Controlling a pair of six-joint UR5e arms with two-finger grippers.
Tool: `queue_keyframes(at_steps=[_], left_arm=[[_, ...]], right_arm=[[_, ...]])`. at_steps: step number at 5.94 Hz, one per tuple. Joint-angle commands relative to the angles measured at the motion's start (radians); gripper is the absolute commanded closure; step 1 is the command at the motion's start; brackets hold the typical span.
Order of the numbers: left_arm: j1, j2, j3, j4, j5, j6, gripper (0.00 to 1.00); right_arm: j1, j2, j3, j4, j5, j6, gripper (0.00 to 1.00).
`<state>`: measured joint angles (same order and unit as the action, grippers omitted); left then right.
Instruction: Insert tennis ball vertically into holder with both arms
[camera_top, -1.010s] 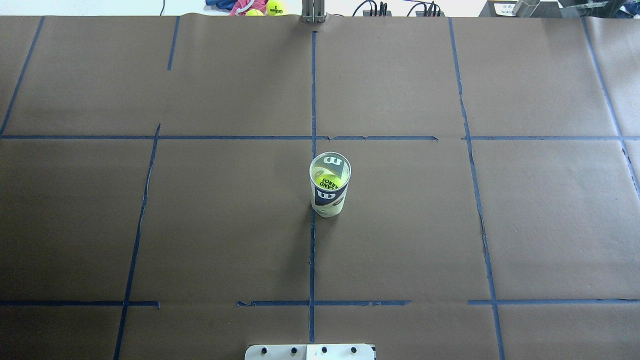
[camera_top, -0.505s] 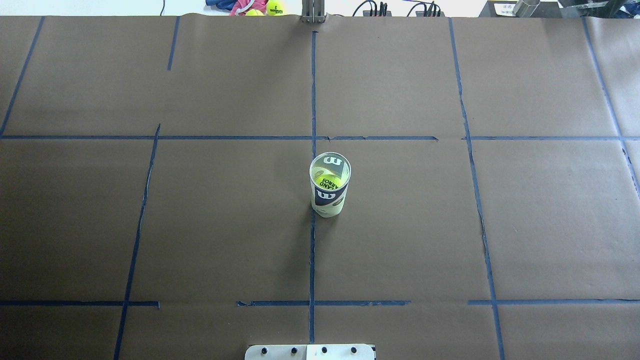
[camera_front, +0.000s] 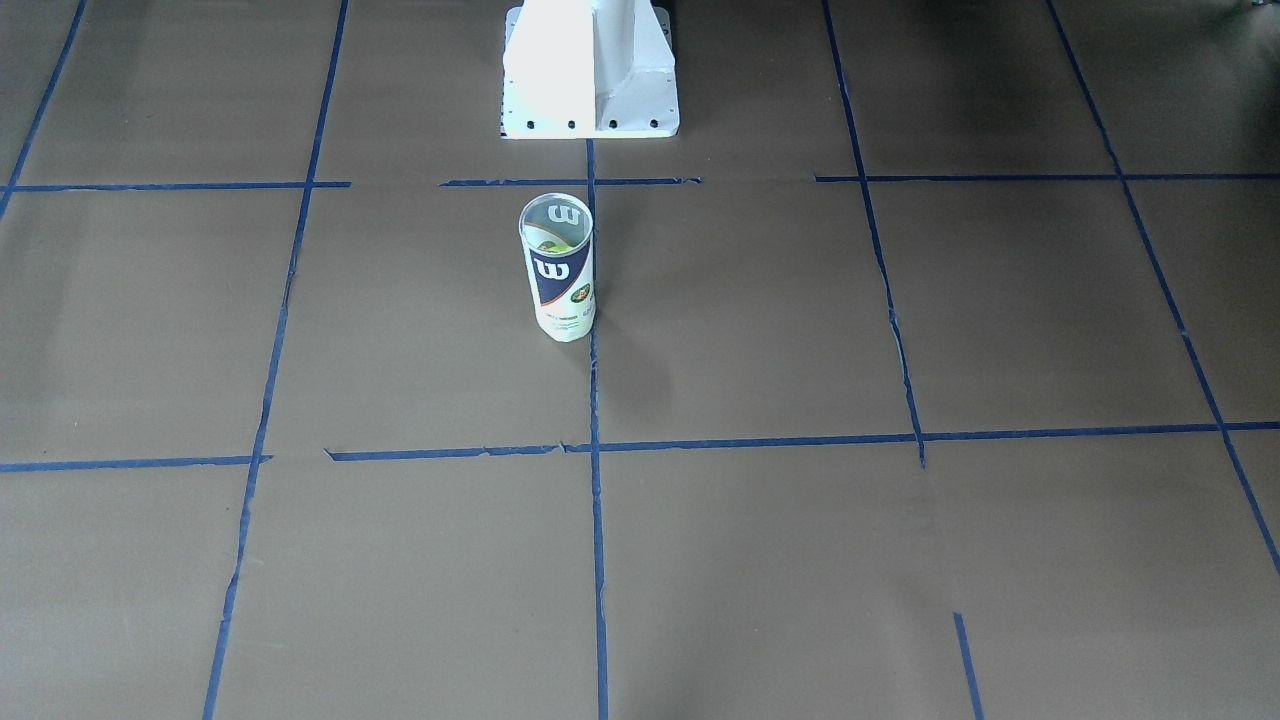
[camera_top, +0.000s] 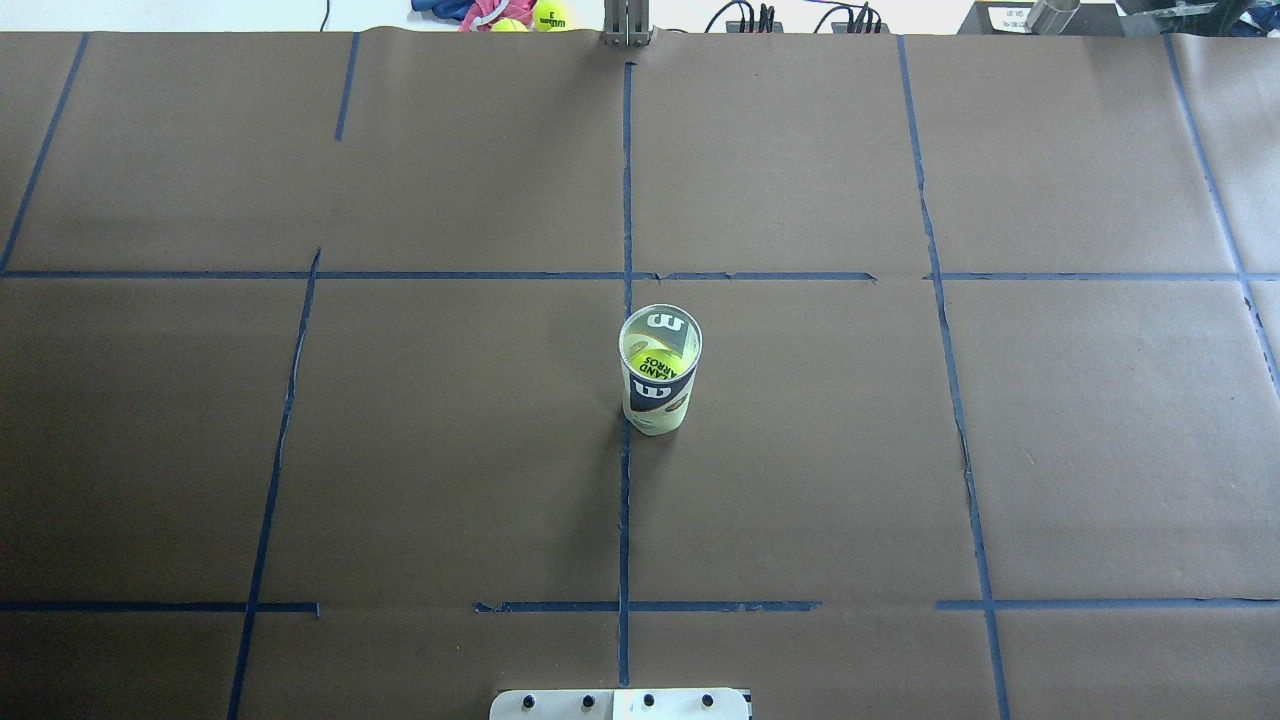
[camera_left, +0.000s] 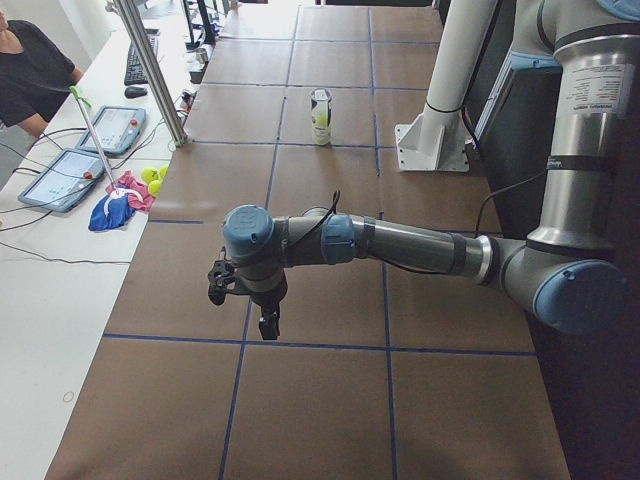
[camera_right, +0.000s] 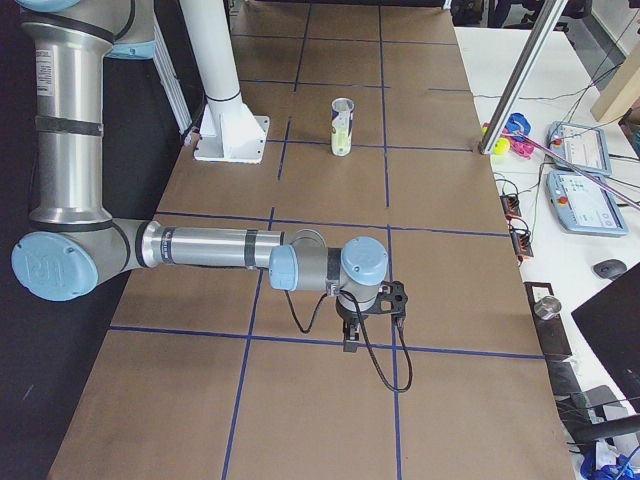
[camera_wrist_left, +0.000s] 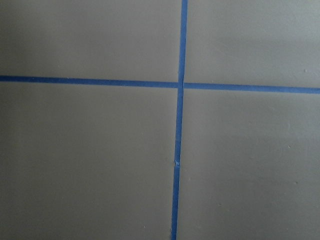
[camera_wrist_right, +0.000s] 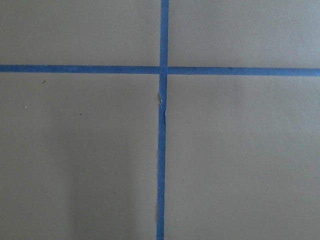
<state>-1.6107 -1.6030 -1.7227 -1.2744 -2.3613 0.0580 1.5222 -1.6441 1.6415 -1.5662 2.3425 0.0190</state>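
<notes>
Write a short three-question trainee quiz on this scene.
1. True or false: the tennis ball is already inside the holder.
2. The holder stands: A) upright, B) on its side, C) tilted.
3. What do both wrist views show?

Key: 1 true. 2 A. 3 Two lines of blue tape crossing on the table cover; no ball, no holder.

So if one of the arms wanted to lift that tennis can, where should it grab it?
Probably around the labelled wall of the holder, about mid-height, coming in level from either side. It stands upright and is round, so two fingers could close across its width. Coming from above looks poorer: the tennis ball sits inside the open mouth.
</notes>
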Motion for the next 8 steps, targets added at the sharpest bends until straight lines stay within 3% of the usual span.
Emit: queue_keyframes(at_steps=[1, 4, 8], left_arm=[[0.002, 0.006, -0.008, 0.009, 0.005, 0.003, 0.00], [0.003, 0.094, 0.009, -0.162, 0.004, 0.030, 0.00], [0.006, 0.138, 0.003, -0.146, 0.005, 0.037, 0.00]], right_arm=[[-0.013, -0.006, 0.000, 0.000, 0.001, -0.017, 0.00], [-0.019, 0.000, -0.003, 0.003, -0.005, -0.016, 0.00], [-0.017, -0.016, -0.003, 0.014, 0.008, -0.017, 0.00]])
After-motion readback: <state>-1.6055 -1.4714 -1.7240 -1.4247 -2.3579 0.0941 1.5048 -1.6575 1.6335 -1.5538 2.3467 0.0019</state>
